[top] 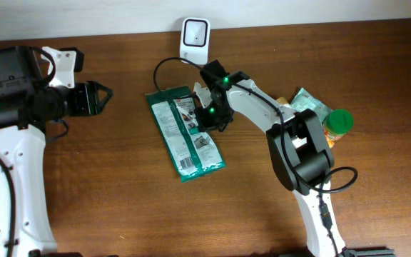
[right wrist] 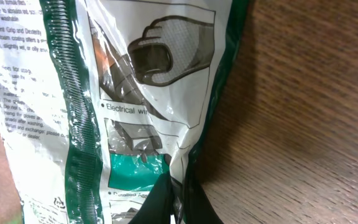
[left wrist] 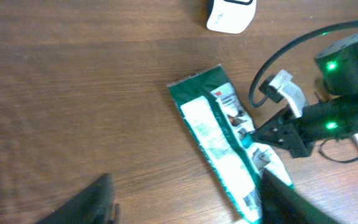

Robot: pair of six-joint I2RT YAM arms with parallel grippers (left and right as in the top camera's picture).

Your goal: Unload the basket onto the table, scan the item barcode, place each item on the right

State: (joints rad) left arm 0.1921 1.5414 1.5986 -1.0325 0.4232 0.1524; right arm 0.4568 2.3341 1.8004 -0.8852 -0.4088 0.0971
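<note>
Grip: right gripper [right wrist: 178, 196] pinches packet [top: 184, 132] edge | left gripper [top: 104, 98] open, empty | tip: lift gently, turn barcode [top: 186, 164] toward scanner [top: 195, 37]

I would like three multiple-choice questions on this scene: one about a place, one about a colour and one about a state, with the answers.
1. Where is the white scanner relative to the green package?
A. on top of it
B. apart from it, toward the table's far edge
C. under it

2. What colour is the bottle cap?
A. red
B. blue
C. green

3. The right end effector is:
A. shut on the package's edge
B. wide open
C. shut on the scanner

Answers: B, the overhead view shows bare wood between them; C, the cap is plainly green; A, the right wrist view shows the fingertips pinched on the film.
</note>
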